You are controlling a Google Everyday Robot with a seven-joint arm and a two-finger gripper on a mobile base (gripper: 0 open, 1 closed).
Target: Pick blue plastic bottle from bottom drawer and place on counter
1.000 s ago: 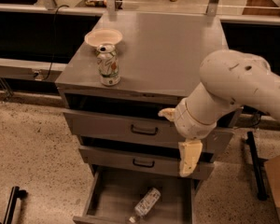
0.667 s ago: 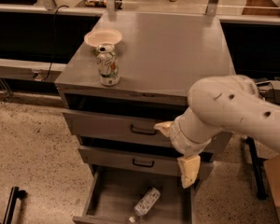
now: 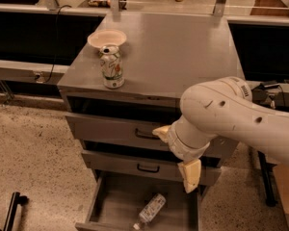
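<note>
The blue plastic bottle (image 3: 151, 210) lies on its side on the floor of the open bottom drawer (image 3: 111, 202), cap toward the drawer's front edge. My gripper (image 3: 176, 154) hangs in front of the two closed upper drawers, above and slightly right of the bottle. Its two cream fingers (image 3: 190, 175) are spread apart and hold nothing. The grey counter (image 3: 183, 52) is the cabinet top above the drawers.
A white-and-green drink can (image 3: 112, 67) stands near the counter's front left corner, with a pale bowl (image 3: 107, 37) behind it. Two grey drawer fronts with black handles (image 3: 147, 168) sit above the open drawer. A speckled floor (image 3: 33, 167) lies to the left.
My arm has swung down and to the left, bringing the gripper lower in front of the drawers. The bottle, can and bowl have not moved.
</note>
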